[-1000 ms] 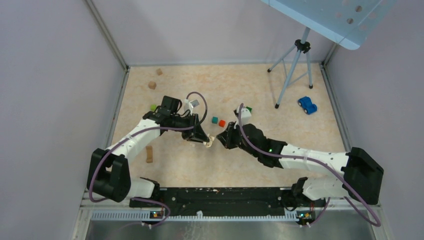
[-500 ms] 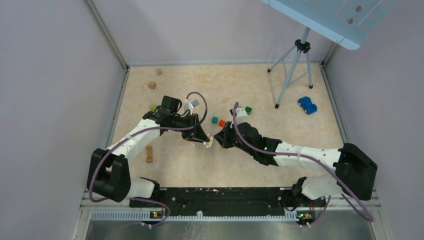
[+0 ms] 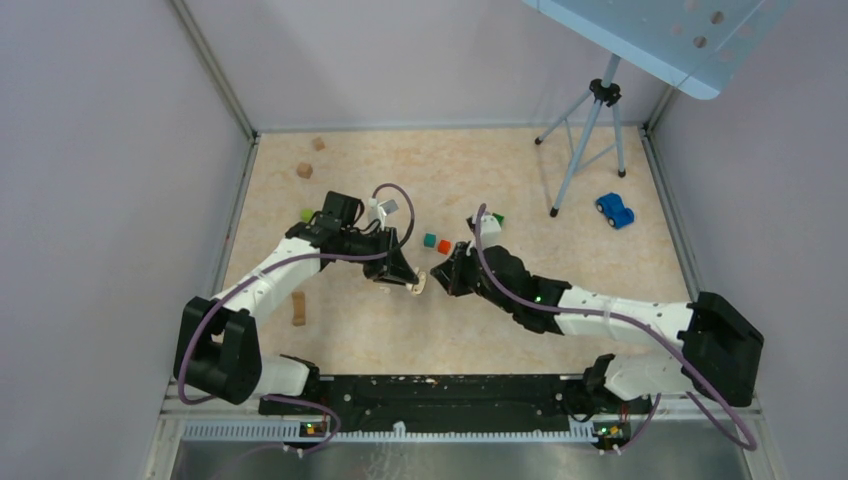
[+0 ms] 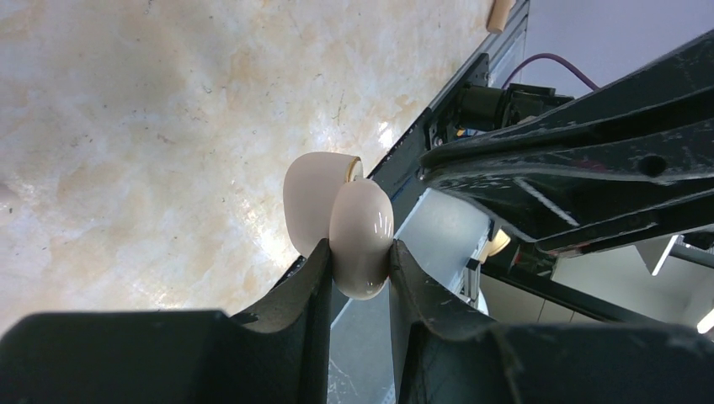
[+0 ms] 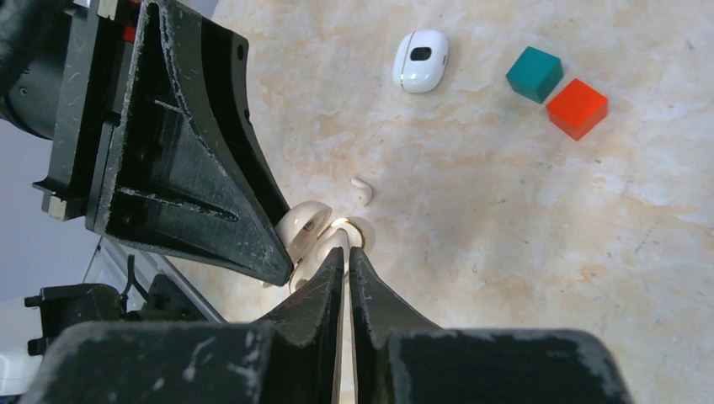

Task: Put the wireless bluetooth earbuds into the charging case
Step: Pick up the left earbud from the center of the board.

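The cream charging case (image 4: 360, 220) is gripped between my left gripper's (image 4: 358, 250) fingers, lid swung open, well above the table; it also shows in the top view (image 3: 419, 284). My right gripper (image 5: 346, 252) is shut to a thin slit, its tips at the open case's rim (image 5: 305, 220); I see nothing between the fingers. In the top view the right gripper (image 3: 441, 279) meets the left gripper (image 3: 406, 282) at the case. One tiny white earbud (image 5: 362, 191) lies on the table just beyond the case. The other earbud is not visible.
A white oval piece with a dark slot (image 5: 421, 61), a teal cube (image 5: 535, 74) and a red cube (image 5: 577, 108) lie beyond the case. A green cube (image 3: 497, 220), lime cube (image 3: 307, 214), tan blocks (image 3: 298, 308), blue toy car (image 3: 614, 210) and tripod (image 3: 590, 140) stand around.
My right arm swung slightly left towards the case and back a little; its tips stay at the case. The left arm holds the case still.
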`<state>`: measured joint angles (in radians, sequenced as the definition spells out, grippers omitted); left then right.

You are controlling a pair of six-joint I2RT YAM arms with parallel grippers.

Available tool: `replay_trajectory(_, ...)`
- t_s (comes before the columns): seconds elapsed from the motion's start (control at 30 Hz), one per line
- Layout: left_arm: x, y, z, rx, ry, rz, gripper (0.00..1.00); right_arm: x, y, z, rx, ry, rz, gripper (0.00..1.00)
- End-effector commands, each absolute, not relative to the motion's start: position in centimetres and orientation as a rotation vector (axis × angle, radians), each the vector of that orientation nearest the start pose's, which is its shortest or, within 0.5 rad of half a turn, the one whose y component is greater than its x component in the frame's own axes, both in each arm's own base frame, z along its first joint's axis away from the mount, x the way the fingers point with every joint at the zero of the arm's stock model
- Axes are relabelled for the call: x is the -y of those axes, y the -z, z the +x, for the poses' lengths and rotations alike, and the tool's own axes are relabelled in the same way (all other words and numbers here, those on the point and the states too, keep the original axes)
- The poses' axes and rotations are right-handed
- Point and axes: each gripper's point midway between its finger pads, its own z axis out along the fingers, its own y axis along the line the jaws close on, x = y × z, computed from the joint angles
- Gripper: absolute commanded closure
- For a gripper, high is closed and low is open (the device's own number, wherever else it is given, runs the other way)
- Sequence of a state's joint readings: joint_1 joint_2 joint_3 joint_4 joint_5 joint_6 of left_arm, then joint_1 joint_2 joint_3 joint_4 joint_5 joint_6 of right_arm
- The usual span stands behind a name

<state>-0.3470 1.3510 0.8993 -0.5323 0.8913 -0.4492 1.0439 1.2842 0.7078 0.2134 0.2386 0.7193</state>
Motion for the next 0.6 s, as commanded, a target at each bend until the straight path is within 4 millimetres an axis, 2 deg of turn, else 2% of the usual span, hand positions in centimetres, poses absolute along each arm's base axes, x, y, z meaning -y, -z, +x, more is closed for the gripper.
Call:
replay_trajectory(0.0, 22.7, -17.4, 22.0, -2.539, 1.334, 0.250, 1.00, -32.0, -18.6, 22.5, -1.971, -0.890, -0.068, 0.92)
replay_trajectory(0.1, 20.3, -17.8, 24.1, -2.534, 1.118, 0.113, 1.00, -30.9, -16.5, 21.9, -2.039, -0.823, -0.088, 0.78)
replay_trajectory(0.2, 16.8, -18.1, 26.2, -2.508, 0.932, -0.113, 1.00, -31.4, -14.5, 21.1, -2.120, -0.806, -0.145, 0.71)
replay_trajectory(0.27, 14.2, -17.2, 26.9, -2.507, 0.839, -0.281, 1.00, -32.8, -13.7, 20.5, -2.145, -0.852, -0.212, 0.70)
replay_trajectory(0.37, 11.1, -16.4, 27.5, -2.480, 0.820, -0.456, 1.00, -35.3, -12.5, 20.0, -2.164, -0.847, -0.312, 0.67)
replay_trajectory(0.47, 8.8, -15.1, 27.9, -2.497, 0.822, -0.572, 1.00, -38.2, -11.8, 20.2, -2.162, -0.859, -0.368, 0.63)
replay_trajectory(0.57, 8.1, -14.6, 27.8, -2.506, 0.867, -0.669, 1.00, -40.8, -11.7, 20.9, -2.131, -0.884, -0.390, 0.58)
